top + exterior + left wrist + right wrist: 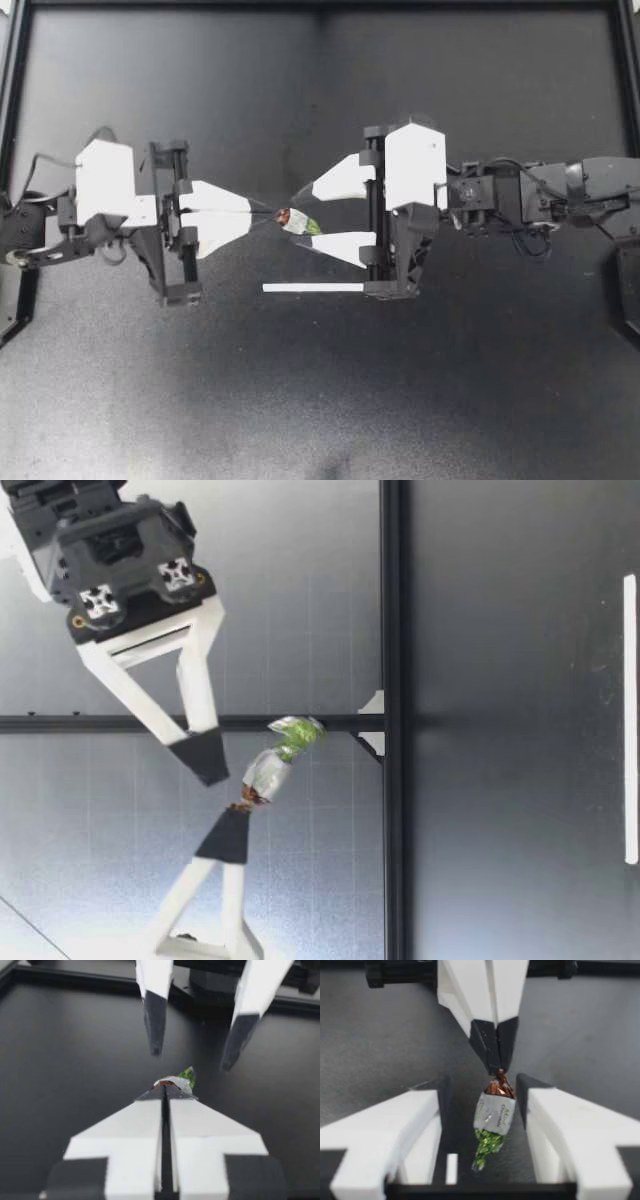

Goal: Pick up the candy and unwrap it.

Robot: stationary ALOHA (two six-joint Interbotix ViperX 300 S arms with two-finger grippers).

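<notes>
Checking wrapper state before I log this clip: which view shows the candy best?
The right wrist view: the candy hangs close up, brown twist pinched in my left jaws, green tail free between my open right jaws. Top view shows it tiny, low view side-on, left wrist view mostly hidden.

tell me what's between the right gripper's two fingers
The candy: my left gripper pinches its brown twisted end, and it hangs between the open fingers of my right gripper. The right wrist view shows this most plainly.
</notes>
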